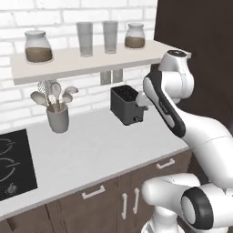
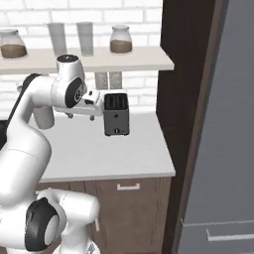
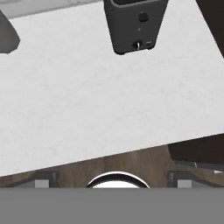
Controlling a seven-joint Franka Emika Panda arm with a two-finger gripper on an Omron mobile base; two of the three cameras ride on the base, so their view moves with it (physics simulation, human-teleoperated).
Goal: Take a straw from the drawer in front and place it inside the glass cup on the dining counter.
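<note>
My gripper hangs open above the white worktop, just in front of the black toaster. Its two fingertips stand wide apart with nothing between them. From the right base view the hand points down at the worktop, left of the toaster. Below the worktop's front edge run dark brown drawer fronts with pale handles, all shut. I cannot tell which of them is the drawer of the task. The straw, the glass cup and the dining counter are out of view.
A black toaster stands at the back of the worktop. A grey utensil pot and a black hob lie to the left. A shelf carries jars and two tall glasses. A tall dark cabinet walls the right side.
</note>
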